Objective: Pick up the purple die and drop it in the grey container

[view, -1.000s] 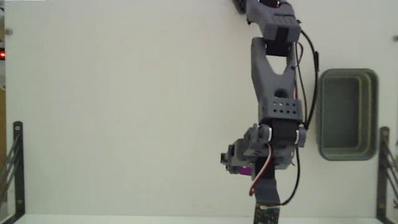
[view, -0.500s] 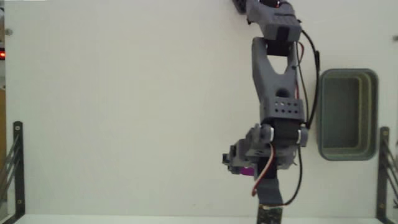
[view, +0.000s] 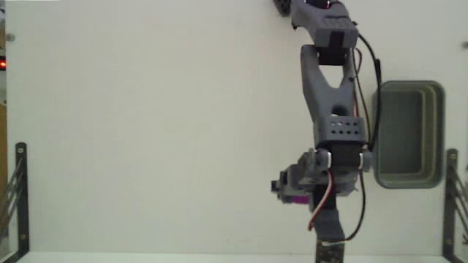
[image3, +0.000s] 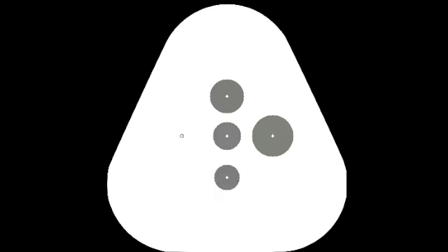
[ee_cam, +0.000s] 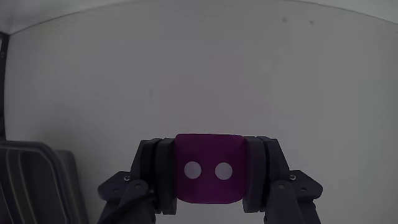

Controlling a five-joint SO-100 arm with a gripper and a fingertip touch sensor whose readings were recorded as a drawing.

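I have the die [ee_cam: 209, 168] pinched between the gripper [ee_cam: 209, 177] jaws, one pad pressed on each side face, so the two-pip face looks straight at the wrist camera. That grip across opposite flat sides is why it sits square and not skewed. Only white table [ee_cam: 199, 74] shows behind it there, so I judge it lifted clear, though I cannot tell how high.

In the fixed view the die [view: 298, 198] shows as a sliver of purple under the gripper [view: 292, 191], low in the picture and left of the arm. The container [view: 408, 134] lies to the right, apart from the gripper, with the arm's links and cables between them. It looks empty.

The pick seems done and the carry is what remains. I would swing right until the die hangs over the container's opening, then let the jaws part
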